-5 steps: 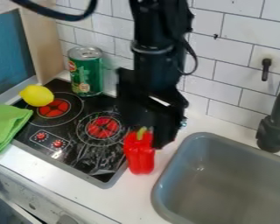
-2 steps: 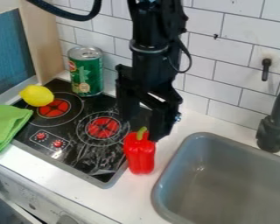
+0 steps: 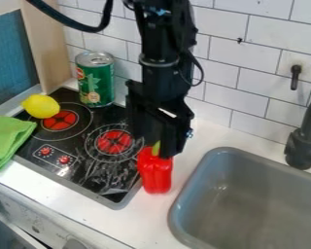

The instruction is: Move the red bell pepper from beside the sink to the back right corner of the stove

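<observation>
The black gripper hung open near the centre of the frame, its fingers apart around the stem of the red bell pepper. A slightly off-centre descent could have tipped the pepper, since a fingertip might have struck its shoulder, and a push rightward could have sent it toward the grey sink. Closing on the thin stem alone risked a slip. The pepper looked glossy, bright red and blocky, with a yellow-green stem, upright just beside the stovetop, below centre
</observation>
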Controlling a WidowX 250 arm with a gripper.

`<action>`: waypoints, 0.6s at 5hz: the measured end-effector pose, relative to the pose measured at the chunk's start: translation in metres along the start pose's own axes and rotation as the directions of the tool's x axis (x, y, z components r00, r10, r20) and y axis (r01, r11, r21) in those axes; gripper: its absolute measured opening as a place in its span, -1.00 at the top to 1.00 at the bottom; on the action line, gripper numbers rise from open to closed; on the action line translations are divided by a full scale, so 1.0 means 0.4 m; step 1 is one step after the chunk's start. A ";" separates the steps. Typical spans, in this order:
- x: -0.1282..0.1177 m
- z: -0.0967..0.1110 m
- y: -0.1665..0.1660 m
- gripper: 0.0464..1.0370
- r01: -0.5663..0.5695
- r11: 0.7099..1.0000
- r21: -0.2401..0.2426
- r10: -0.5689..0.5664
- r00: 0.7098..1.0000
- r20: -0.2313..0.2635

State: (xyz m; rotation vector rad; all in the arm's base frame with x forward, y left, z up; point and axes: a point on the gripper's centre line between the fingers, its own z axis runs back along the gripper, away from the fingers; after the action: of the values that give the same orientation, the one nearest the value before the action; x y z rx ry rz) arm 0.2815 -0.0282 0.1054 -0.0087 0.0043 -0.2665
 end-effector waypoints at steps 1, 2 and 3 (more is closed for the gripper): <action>0.020 -0.010 0.001 -0.93 0.014 1.000 -0.007 -0.014 1.000 -0.006; 0.024 -0.023 0.002 -0.93 0.019 1.000 -0.009 -0.019 1.000 -0.015; 0.024 -0.026 0.002 -0.92 0.009 1.000 -0.011 -0.009 1.000 -0.020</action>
State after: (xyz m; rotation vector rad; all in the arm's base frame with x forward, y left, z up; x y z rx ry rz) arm 0.2910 -0.0302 0.0949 -0.0167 0.0254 -0.2755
